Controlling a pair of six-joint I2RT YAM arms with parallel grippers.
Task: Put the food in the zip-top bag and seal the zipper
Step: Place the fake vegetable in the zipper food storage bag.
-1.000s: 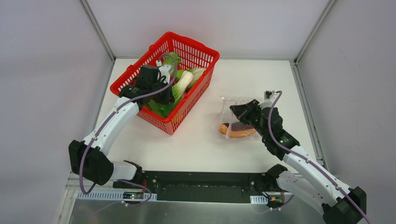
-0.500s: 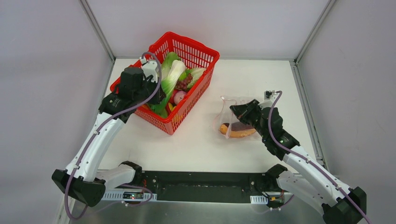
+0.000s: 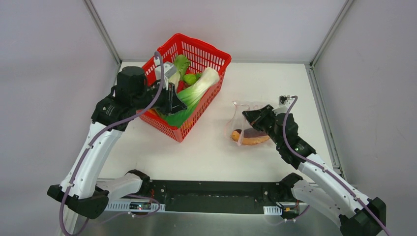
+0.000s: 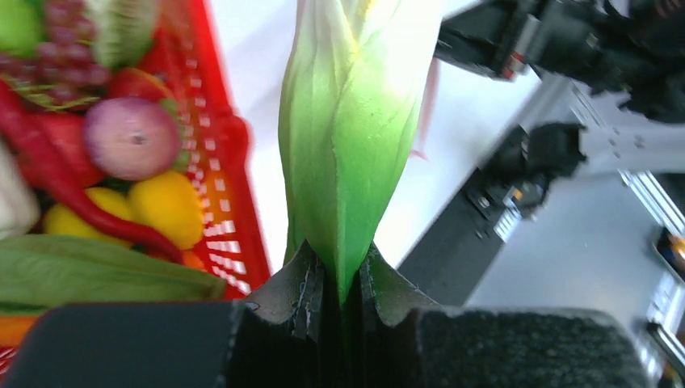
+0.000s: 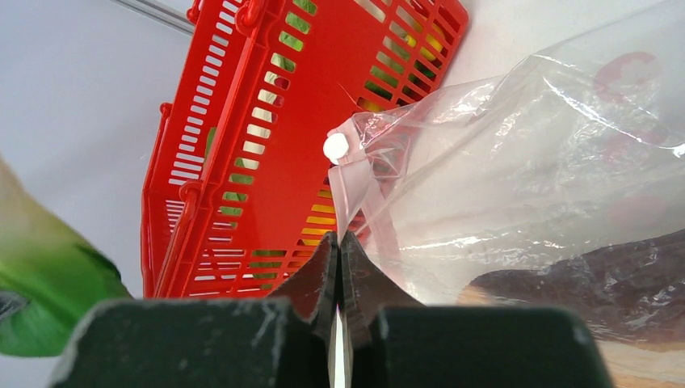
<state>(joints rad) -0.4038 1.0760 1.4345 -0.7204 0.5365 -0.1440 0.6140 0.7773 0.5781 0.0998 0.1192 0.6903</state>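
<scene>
Now your left gripper (image 4: 339,279) has come up out of the basket (image 3: 206,51), and it brings the bok choy (image 4: 355,121) with it. A second ago that gripper was down low among the food. Its two fingers squeeze tight on the green end, and the white end sticks out straight in front of the tips. Below and to the left of the gripper, the basket holds the rest of the food.

Your right gripper (image 5: 339,242) has not moved at all. It is pinched shut on the edge of the bag (image 5: 525,162), right by the zipper (image 5: 359,194). The bag spreads out in front of its tips and off to the right. The bun (image 3: 251,137) with the sausage is already inside, close under that gripper.

So one food is in, and the next one is picked and on its way. I think you now need to carry the bok choy across to the bag's mouth. The mouth does not look very wide from here, so poke the white end in slowly. The zipper stays undone until all the food is inside.
</scene>
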